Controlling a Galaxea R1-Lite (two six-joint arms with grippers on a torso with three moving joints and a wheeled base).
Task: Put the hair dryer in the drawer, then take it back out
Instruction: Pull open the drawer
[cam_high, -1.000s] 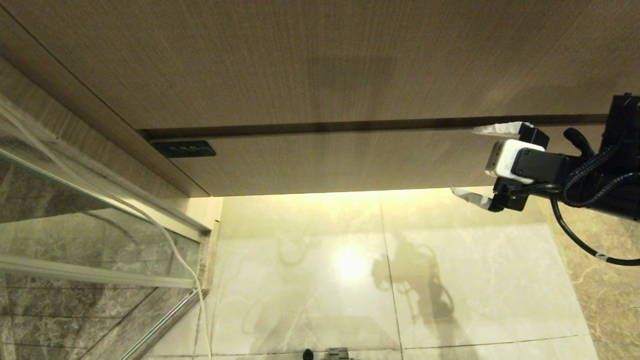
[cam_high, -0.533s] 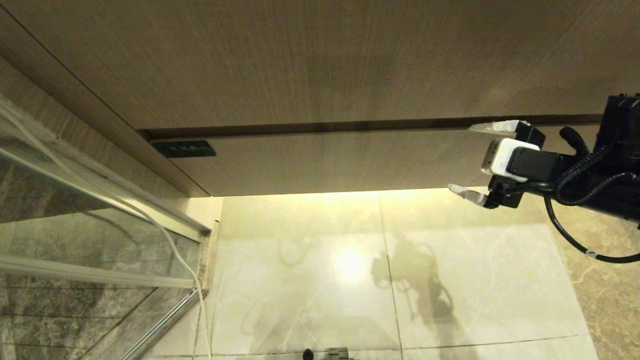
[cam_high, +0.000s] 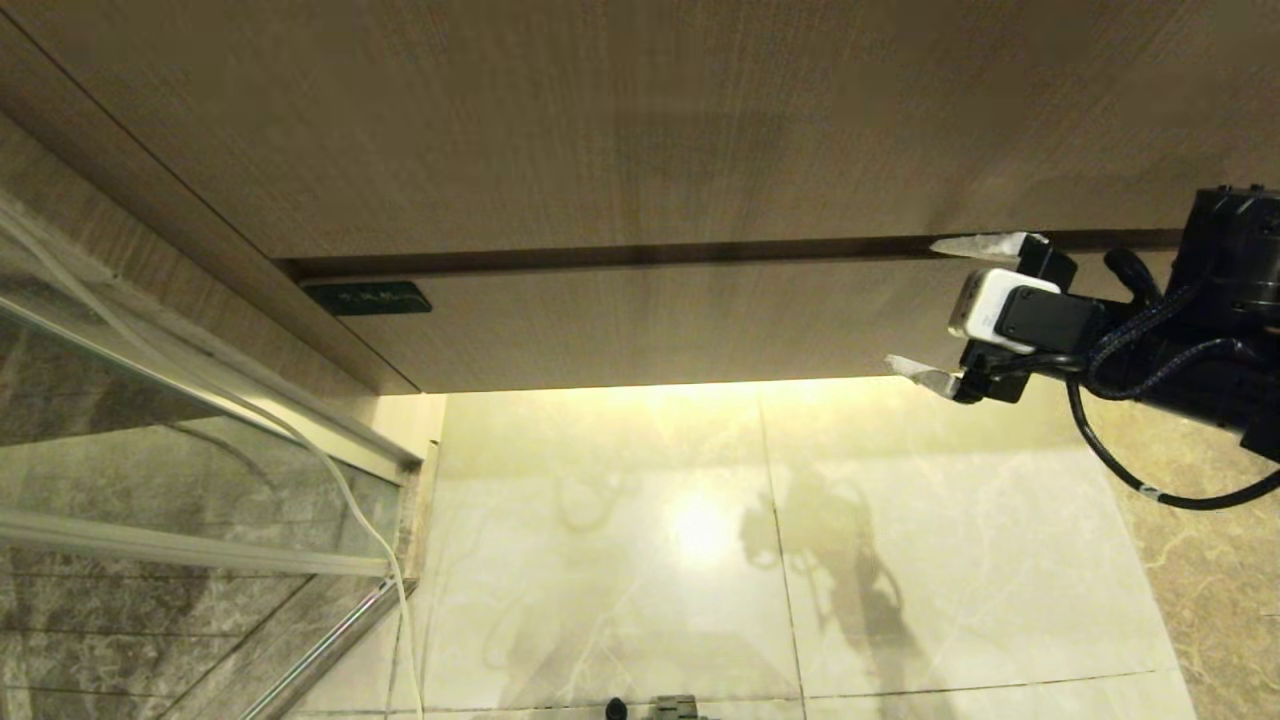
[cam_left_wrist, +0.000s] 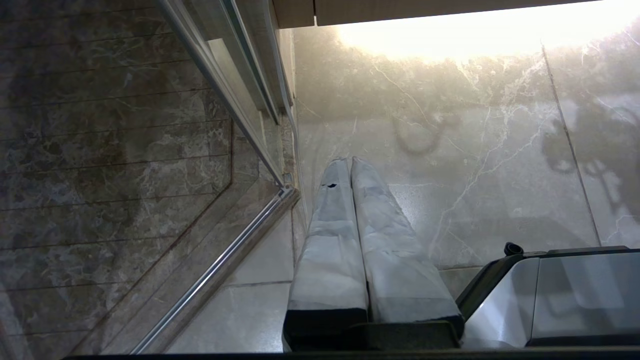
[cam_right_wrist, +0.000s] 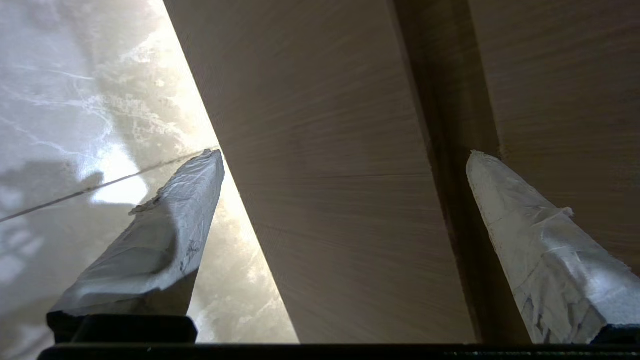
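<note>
Hanging low beside the robot, the left gripper (cam_left_wrist: 350, 165) points at the floor (cam_left_wrist: 450, 150) with its jaws closed and empty, next to a glass door (cam_left_wrist: 150, 125). Farther out, the right gripper (cam_high: 925, 305) is at the drawer (cam_high: 680, 320) front, near its right end, with jaws wide open and holding nothing; one finger lies at the dark gap along the top edge, the other at the bottom edge. The drawer looks shut. The hair dryer is in no view, so I cannot tell where it is. I judge the task is at an early step: the drawer must first be pulled open, and all the rest remains.
</note>
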